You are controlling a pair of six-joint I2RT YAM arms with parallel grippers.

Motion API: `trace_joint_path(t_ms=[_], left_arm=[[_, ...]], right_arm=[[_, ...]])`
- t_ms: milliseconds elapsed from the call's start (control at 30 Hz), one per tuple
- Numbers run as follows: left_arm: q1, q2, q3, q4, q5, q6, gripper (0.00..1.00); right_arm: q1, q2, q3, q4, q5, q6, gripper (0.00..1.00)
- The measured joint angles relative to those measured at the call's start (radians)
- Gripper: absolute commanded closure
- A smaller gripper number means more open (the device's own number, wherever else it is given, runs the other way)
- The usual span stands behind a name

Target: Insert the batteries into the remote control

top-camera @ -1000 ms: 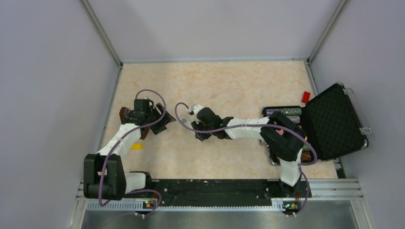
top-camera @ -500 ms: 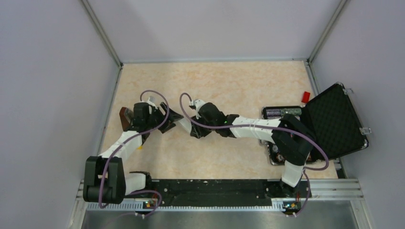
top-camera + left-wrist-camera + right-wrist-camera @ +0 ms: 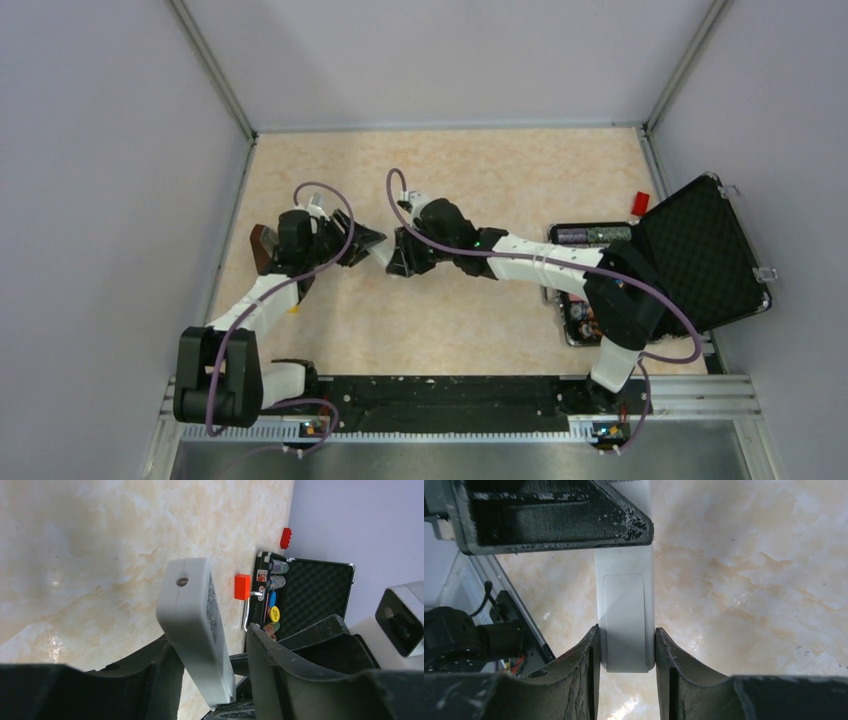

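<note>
Remote control is bridged between both grippers, left of the table's middle and apparently lifted off the marbled tabletop.

**Risks**
- Right gripper is clamped on one end of the remote, fingers pressing both long edges. That end is short, so I judge that a small twist could let the bar pivot or slide out.
- Left gripper straddles the other end with its jaws apart. The remote leans on one finger and there is a clear gap to the other. If the right lets go before the left bites, the remote drops.
- If the left closes off-centre, it could lever the remote against the right's hold and skew it.
- The plain back faces the right wrist camera, and the battery cover looks seated (only its outline shows). A finger pinching across that panel would hinder opening it.
- I cannot pick out the batteries with certainty. Small items lie in the open black case at the far right, well apart from the remote.

**Pose**
- Left arm: elbow folded, forearm running away from its base, wrist turned toward the right.
- Right arm: stretched long across the table from beside the case, wrist pointing left.
- The two grippers meet nearly tip to tip.
</note>
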Motion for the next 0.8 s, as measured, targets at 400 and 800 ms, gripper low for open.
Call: trace_joint_path(t_ms=[400,800], left_arm=[[-0.004,-0.001,0.007,0.072,0.047,-0.099,1.00],[-0.004,-0.026,0.114,0.105,0.087,-0.179,1.00]], right_arm=[[-0.013,-0.019,0.072,-0.062,-0.005,0.027,0.77],[-0.045,-0.166,0.093,-0.078,0.000,0.170,0.28]])
